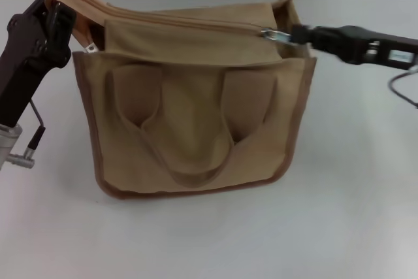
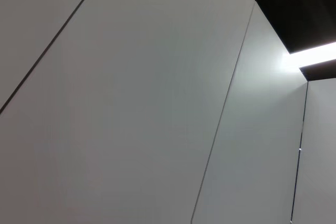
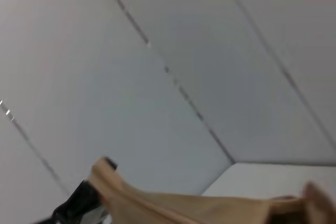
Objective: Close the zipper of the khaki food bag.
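**Two hands working the top of the khaki bag**

The khaki food bag (image 1: 196,122) is sitting upright on the white bench (image 1: 353,213), its one looped handle hanging down the front panel. The left hand (image 1: 57,12) is pinching the bag's top corner on the robot's left side, fingers closed on the fabric and lifting that end up. The right hand (image 1: 294,32) is reaching in from the robot's right, its fingertips clamped on the silver pull tab (image 1: 269,33) at the far right end of the zipper (image 1: 189,21). The zipper line is running across the top panel between the two hands. The right wrist view is catching the bag's tan top and the black left hand against the wall panels.
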Robot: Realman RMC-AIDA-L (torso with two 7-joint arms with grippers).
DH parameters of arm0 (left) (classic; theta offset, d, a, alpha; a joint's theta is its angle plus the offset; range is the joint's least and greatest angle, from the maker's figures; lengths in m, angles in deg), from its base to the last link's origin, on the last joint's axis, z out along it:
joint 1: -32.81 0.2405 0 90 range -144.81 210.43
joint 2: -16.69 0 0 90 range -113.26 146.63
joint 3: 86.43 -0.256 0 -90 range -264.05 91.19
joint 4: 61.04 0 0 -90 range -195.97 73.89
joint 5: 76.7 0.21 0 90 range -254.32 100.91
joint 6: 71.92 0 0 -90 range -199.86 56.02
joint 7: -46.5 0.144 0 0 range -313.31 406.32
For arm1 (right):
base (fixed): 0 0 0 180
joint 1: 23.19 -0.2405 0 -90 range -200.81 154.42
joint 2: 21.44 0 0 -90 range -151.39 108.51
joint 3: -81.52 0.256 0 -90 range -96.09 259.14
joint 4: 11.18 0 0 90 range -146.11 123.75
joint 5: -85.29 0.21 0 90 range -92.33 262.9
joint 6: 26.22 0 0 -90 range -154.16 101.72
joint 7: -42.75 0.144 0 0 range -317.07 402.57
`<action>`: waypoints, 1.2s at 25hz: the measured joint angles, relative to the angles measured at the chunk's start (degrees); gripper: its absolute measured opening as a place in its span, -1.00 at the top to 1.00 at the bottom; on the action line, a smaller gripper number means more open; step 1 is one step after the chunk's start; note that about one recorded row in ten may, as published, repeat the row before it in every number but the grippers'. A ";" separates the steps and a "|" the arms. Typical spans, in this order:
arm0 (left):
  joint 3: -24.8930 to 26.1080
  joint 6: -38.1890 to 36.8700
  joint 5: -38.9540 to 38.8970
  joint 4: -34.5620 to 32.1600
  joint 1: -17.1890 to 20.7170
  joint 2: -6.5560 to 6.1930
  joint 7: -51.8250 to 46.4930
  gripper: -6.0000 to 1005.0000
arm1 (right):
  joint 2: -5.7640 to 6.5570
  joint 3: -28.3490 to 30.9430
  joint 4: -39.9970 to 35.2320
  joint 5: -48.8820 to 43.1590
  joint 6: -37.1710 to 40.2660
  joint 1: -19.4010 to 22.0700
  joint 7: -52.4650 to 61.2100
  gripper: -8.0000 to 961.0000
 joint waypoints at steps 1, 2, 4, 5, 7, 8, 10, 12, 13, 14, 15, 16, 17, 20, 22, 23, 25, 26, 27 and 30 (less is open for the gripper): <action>0.01 0.01 0.00 -0.05 0.04 0.00 -0.04 0.94 | 0.31 2.57 0.03 -0.03 0.78 1.58 -0.32 0.99; 0.04 0.01 -0.06 -0.07 0.06 0.00 -0.06 0.94 | 0.31 2.57 0.03 -0.03 0.78 1.58 -0.32 0.99; 0.04 0.05 -0.06 -0.08 0.06 -0.01 -0.06 0.94 | 0.35 6.40 0.04 0.05 2.18 3.45 -1.45 0.99; 0.04 0.10 -0.05 -0.08 0.06 0.02 -0.05 0.94 | 0.04 9.14 0.04 0.21 3.27 4.54 -2.60 0.99; -0.05 0.34 0.03 -0.08 0.07 0.07 -0.01 0.93 | -0.58 13.18 0.04 0.41 5.12 6.04 -4.52 0.99; -0.12 0.47 0.06 -0.08 0.06 0.07 0.00 0.93 | -0.92 14.97 0.04 0.43 6.01 6.66 -5.57 0.99; -0.19 0.64 0.11 -0.09 0.06 0.08 0.00 0.93 | -1.66 17.83 0.18 0.47 7.64 7.84 -8.14 0.97; -0.39 1.40 0.31 -0.08 0.10 0.09 0.02 0.93 | -2.60 19.61 0.66 0.49 8.86 8.77 -10.79 0.95; -0.79 2.98 0.72 -0.14 0.11 0.08 0.07 0.93 | -3.44 20.71 1.29 0.51 9.69 9.49 -13.61 0.94; -0.79 2.98 0.72 -0.14 0.11 0.08 0.07 0.93 | -3.44 20.71 1.29 0.51 9.69 9.49 -13.61 0.80; -0.96 3.92 1.13 -0.31 0.11 0.08 0.07 0.93 | -3.86 20.94 1.64 0.52 9.82 9.69 -14.86 0.66; -1.23 5.33 1.77 -1.27 0.00 0.07 0.08 0.93 | -4.52 21.16 2.44 0.53 9.99 9.92 -17.00 0.53; -1.23 5.33 1.77 -1.27 0.00 0.07 0.08 0.93 | -4.52 21.16 2.44 0.53 9.99 9.92 -17.00 0.44; -1.29 7.46 1.81 -2.38 -1.00 0.08 -1.25 0.93 | -4.90 21.18 5.07 0.56 10.27 9.43 -20.05 0.18; -1.05 8.64 1.68 -2.47 -1.79 0.06 -3.21 0.93 | -4.93 20.96 6.93 0.57 10.39 8.74 -21.50 0.05; -0.19 9.25 1.57 -2.69 -2.19 0.02 -4.63 0.93 | -4.94 20.85 7.42 0.58 10.42 8.46 -21.78 0.01; 0.34 9.33 1.55 -2.75 -2.16 0.00 -4.80 0.72 | -4.99 20.70 8.17 0.59 10.49 8.00 -22.06 -0.07; 2.21 9.41 1.47 -3.34 -1.70 -0.05 -4.47 0.61 | -5.03 20.67 8.74 0.59 10.54 7.76 -22.36 -0.11; 2.21 9.41 1.47 -3.34 -1.70 -0.05 -4.47 0.53 | -5.03 20.67 8.74 0.59 10.54 7.76 -22.36 -0.15; 1.76 9.48 2.07 -7.30 -0.86 -0.06 -2.59 0.30 | -5.05 20.68 9.49 0.60 10.60 7.72 -22.88 -0.28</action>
